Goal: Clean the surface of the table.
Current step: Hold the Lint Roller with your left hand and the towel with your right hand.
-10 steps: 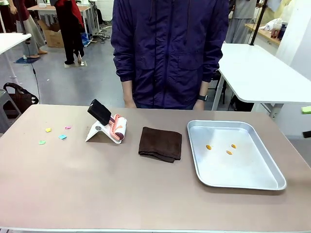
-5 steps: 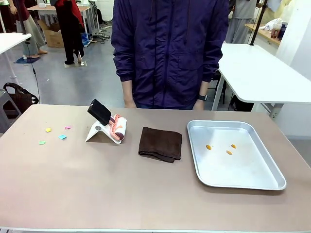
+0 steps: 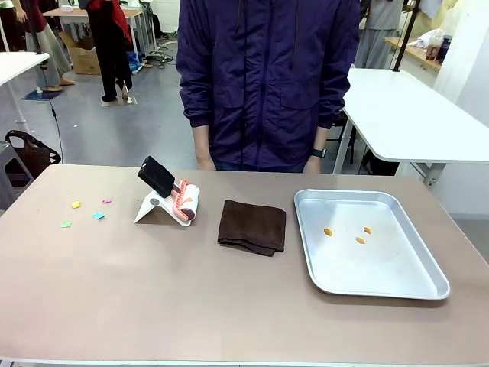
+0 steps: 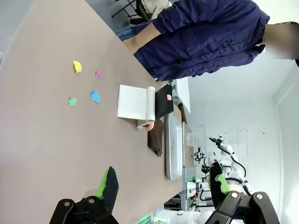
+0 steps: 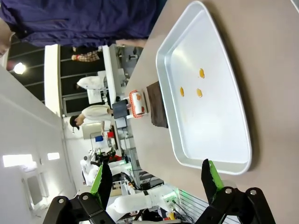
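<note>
The brownish-taupe table [image 3: 229,306] carries small coloured paper scraps [image 3: 85,213] near its left end and a folded dark brown cloth [image 3: 252,226] in the middle. A lint roller [image 3: 182,202] with a black handle leans on a white stand between them. In the left wrist view my left gripper [image 4: 164,185] hangs open above the table [image 4: 37,116], well short of the scraps [image 4: 84,86]. My right gripper [image 5: 156,177] is open too, held off to the right of the silver tray [image 5: 210,126]. Neither holds anything.
The silver tray [image 3: 382,267] lies on the right part of the table with three orange crumbs [image 3: 360,239] in it. A person in a dark blue jacket [image 3: 267,76] stands at the far edge, arms down. White-topped tables stand behind.
A green-padded fingertip that showed at the right edge of the front view one second ago has left the picture. Nothing on the table has moved.
</note>
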